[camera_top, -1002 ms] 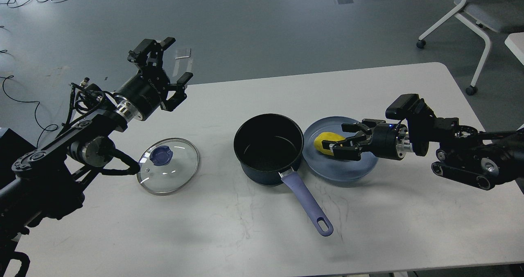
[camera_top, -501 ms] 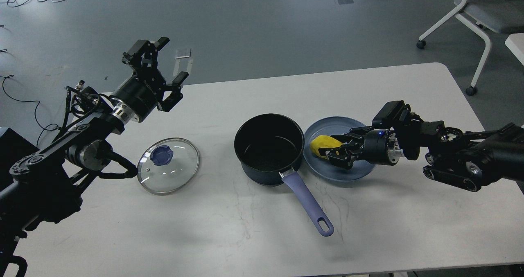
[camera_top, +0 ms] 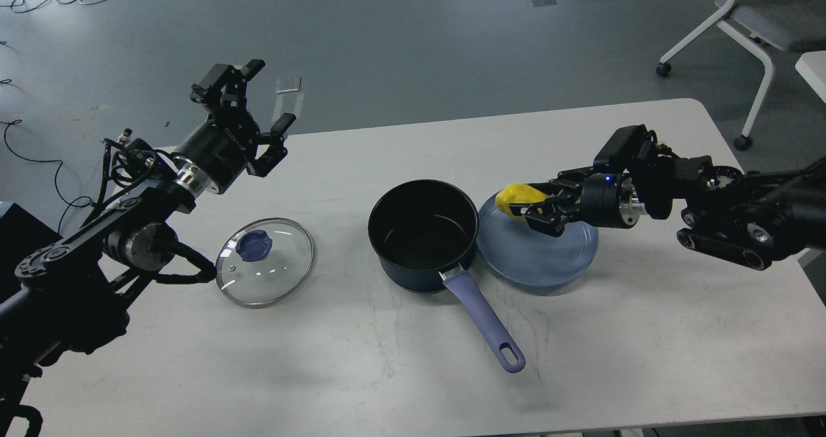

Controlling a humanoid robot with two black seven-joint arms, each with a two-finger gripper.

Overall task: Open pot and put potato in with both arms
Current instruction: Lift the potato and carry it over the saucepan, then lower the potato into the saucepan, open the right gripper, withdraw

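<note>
Already the pot [camera_top: 423, 233] stands open, its glass lid [camera_top: 264, 261] lying flat on the table [camera_top: 645, 334] to its left. The right gripper [camera_top: 534, 209] clamps the potato [camera_top: 521, 195] above the plate [camera_top: 539, 256], beside the pot's rim; only transfer and release remain. The left gripper [camera_top: 255, 98] hangs spread and empty, well apart.

The pot [camera_top: 423, 232] mouth stands uncovered; the lid [camera_top: 265, 261] lies well apart to its left.

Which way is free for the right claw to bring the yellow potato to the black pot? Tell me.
Probably straight left: the right claw holds the yellow potato raised over the blue plate, beside the open black pot; nothing stands between.
</note>
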